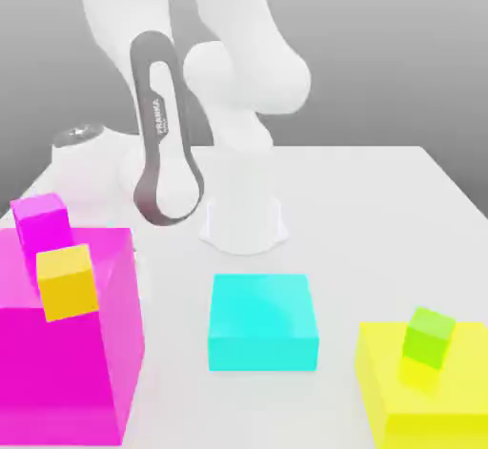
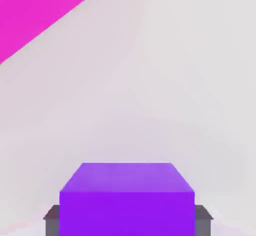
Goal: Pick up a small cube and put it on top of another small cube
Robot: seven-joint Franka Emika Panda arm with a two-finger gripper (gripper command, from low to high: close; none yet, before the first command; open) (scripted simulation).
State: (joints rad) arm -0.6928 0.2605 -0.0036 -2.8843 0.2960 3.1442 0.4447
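Large magenta block [image 1: 57, 352]: tall, boxy, nearest thing beside the held cube in the hand view, apart from it; in the exterior view it stands in front of the lower arm [image 1: 86, 175]. Small magenta cube [image 1: 40, 223] appears over the block's top, turned; small orange-yellow cube [image 1: 68, 283] overlaps that cube and the block's upper front edge, tilted. Low cyan block [image 1: 262, 321] is to the exterior view's right of the magenta block, apart; yellow block [image 1: 429, 390] is farther right, small lime-green cube [image 1: 429, 337] turned at its top. All faces plain, flat, untextured, edges sharp; table [image 1: 334, 209] smooth, pale. Gripper [image 2: 128, 221] is clenched on small violet-purple cube [image 2: 128, 212], sides between the jaws, beside the magenta block. Cannot tell if that is the small magenta cube.
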